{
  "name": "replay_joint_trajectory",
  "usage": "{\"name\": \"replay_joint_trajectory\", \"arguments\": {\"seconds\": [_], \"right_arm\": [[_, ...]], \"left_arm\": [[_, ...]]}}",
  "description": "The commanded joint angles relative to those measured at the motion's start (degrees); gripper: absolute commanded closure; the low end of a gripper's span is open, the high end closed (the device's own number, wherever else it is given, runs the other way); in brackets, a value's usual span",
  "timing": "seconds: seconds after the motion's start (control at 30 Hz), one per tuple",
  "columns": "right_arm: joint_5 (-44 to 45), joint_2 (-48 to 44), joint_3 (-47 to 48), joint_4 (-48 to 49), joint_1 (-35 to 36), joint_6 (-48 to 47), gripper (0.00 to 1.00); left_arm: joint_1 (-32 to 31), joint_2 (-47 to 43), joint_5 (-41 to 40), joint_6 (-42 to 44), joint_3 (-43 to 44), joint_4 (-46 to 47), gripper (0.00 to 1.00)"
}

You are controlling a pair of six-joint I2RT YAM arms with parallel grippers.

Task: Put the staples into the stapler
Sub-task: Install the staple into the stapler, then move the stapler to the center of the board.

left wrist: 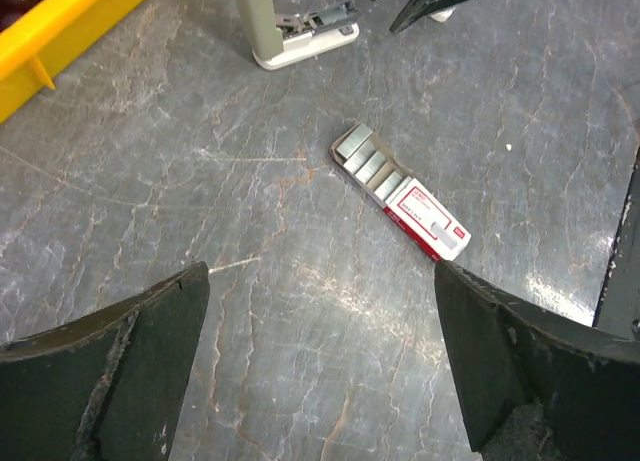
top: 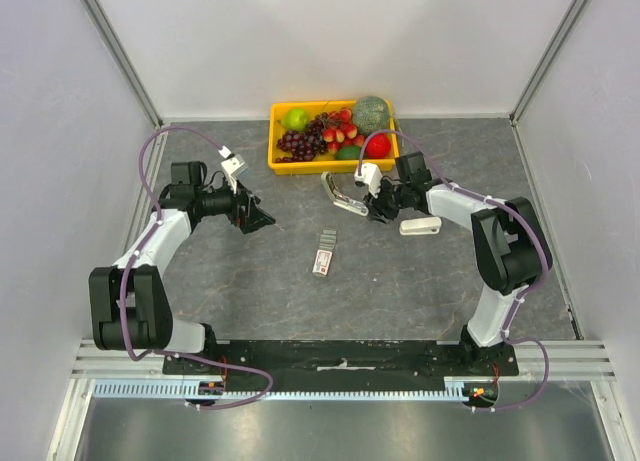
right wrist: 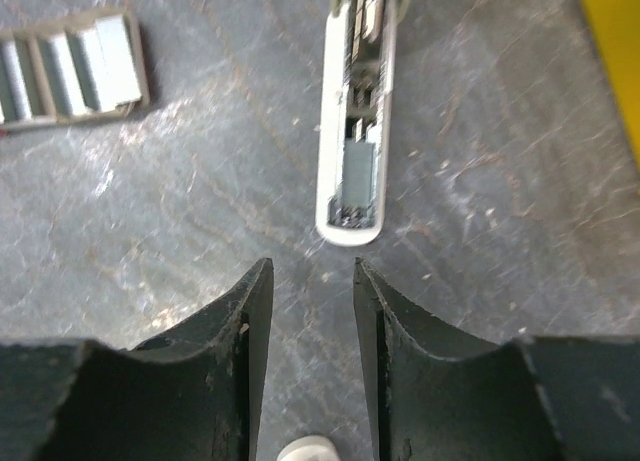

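The right gripper is hovering low over the table with its two dark fingers standing a narrow gap apart and clasping nothing; bare table is showing between them. Just ahead of its tips, not touching, one opened stapler is lying with its long channel facing up and its rounded end pointing at the gripper; whether any strip is sitting in the channel cannot be told. In the top view this opened stapler is resting just left of the right gripper, while a second stapler, white and closed, is lying just beside that arm on its near side, making two staplers in all. The single staples box is lying flat near the middle of the table, between the two arms and apart from both; its red-and-white sleeve is sitting half slid off, and a few rows of silvery strips are showing in the open part. The left gripper is hanging above the table with its jaws spread wide, gripping nothing. At the far edge one yellow basket is holding fruit, including one green apple and one bunch of grapes.
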Motion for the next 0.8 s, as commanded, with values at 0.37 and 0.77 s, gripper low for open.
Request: {"name": "replay_joint_trajectory", "arguments": {"seconds": [0.37, 0.77], "right_arm": [[-0.42, 3.95, 4.79, 8.35, 1.34, 5.34, 0.55], [4.32, 7.02, 8.83, 4.67, 3.45, 4.73, 0.6]], "left_arm": [[0.04, 0.85, 3.83, -4.8, -1.3, 7.43, 0.0], [-0.4, 2.26, 3.74, -6.3, -1.3, 9.98, 0.0]]}}
